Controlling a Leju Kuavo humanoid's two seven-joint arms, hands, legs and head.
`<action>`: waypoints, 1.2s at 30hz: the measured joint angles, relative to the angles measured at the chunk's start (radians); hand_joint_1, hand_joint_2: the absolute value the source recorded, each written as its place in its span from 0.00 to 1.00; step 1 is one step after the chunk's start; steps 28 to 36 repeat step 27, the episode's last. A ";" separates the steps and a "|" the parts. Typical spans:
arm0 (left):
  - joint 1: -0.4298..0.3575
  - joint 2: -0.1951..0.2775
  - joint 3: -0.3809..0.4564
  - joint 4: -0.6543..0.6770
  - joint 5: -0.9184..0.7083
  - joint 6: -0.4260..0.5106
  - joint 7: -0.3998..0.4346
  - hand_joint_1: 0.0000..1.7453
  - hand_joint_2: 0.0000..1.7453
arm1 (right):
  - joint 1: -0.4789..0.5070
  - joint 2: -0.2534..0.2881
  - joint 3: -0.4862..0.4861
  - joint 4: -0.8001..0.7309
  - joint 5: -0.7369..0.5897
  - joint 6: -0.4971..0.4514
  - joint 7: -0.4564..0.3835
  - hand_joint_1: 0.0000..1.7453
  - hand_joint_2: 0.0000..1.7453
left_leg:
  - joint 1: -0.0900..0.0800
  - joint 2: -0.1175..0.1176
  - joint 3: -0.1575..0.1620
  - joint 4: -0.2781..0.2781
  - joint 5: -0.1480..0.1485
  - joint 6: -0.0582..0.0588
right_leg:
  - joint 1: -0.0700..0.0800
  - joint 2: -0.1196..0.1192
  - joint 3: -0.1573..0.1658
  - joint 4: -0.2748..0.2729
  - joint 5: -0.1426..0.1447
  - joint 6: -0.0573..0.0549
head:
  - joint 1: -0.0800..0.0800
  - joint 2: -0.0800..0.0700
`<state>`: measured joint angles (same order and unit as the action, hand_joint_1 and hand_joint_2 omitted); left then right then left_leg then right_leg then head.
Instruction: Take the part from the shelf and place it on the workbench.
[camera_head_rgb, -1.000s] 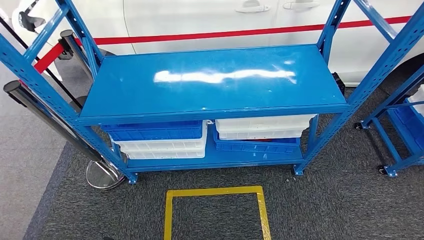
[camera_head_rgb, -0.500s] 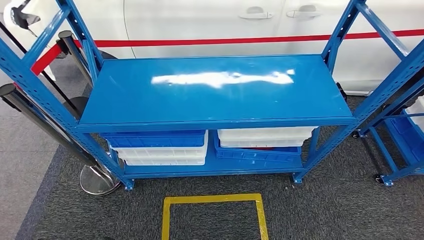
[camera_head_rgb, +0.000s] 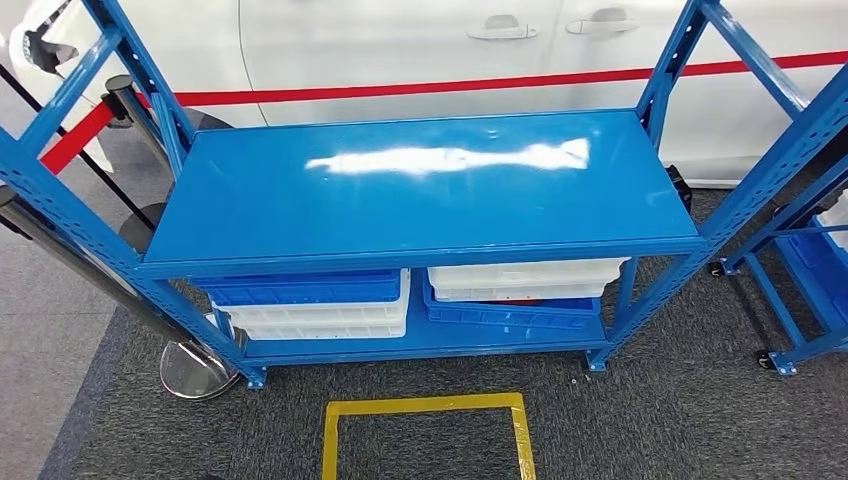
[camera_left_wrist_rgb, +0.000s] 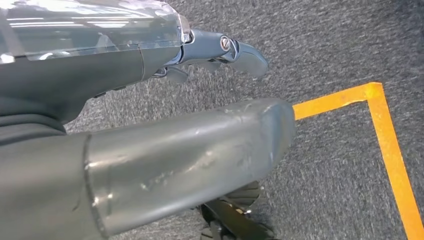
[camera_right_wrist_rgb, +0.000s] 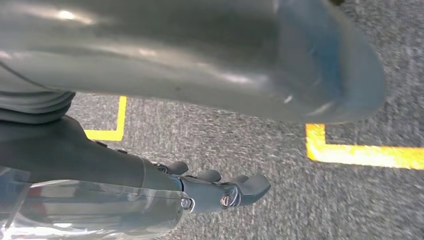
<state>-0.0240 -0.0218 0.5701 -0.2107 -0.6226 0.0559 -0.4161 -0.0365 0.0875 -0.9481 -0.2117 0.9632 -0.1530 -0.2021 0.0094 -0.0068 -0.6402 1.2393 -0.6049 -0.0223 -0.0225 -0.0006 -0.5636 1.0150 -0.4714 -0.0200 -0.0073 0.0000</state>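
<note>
Shelf (camera_head_rgb: 420, 185): blue steel rack standing on grey carpet; its top deck is lying bare and catching a glare.
Bins: blue bin (camera_head_rgb: 300, 288) is sitting on stacked white bins (camera_head_rgb: 320, 318) at the lower left; more white bins (camera_head_rgb: 525, 278) are sitting on a tilted blue bin (camera_head_rgb: 510, 312) at the lower right.
Part: cannot tell where it is lying; something red is peeking between the right-side bins, too hidden to identify.
Left hand (camera_left_wrist_rgb: 165, 145): hanging over the carpet, fingers (camera_left_wrist_rgb: 240, 52) apart from the thumb and gripping nothing.
Right hand (camera_right_wrist_rgb: 215, 75): hanging over the carpet, fingers (camera_right_wrist_rgb: 225, 192) apart from the thumb and gripping nothing.
Floor mark (camera_head_rgb: 425, 430): yellow tape square lying just in front of the shelf.
Background: white car (camera_head_rgb: 450, 40) standing behind a red barrier belt (camera_head_rgb: 430, 85); chrome post base (camera_head_rgb: 195, 370) sitting by the shelf's left foot.
</note>
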 joint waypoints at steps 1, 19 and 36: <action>0.001 0.000 0.002 0.000 0.000 0.000 0.001 0.00 0.00 | 0.000 0.000 -0.002 0.000 0.000 0.000 -0.003 0.00 1.00 | 0.004 0.000 -0.023 0.041 -0.008 -0.004 | 0.000 0.000 0.001 0.000 -0.002 0.000 | 0.000 0.000; 0.000 -0.008 0.037 0.001 -0.017 0.056 0.038 0.00 1.00 | -0.007 0.010 -0.027 -0.002 -0.005 0.000 0.030 0.00 1.00 | 0.018 -0.010 0.077 -0.194 0.119 0.001 | -0.001 0.008 0.009 0.022 -0.027 0.040 | -0.004 0.000; 0.018 -0.008 -0.015 -0.009 0.063 0.064 0.107 0.00 1.00 | 0.012 0.009 0.074 -0.011 -0.114 0.027 0.087 0.00 1.00 | 0.017 -0.010 0.080 -0.197 0.119 0.001 | -0.001 0.008 0.008 0.021 -0.027 0.040 | -0.005 0.000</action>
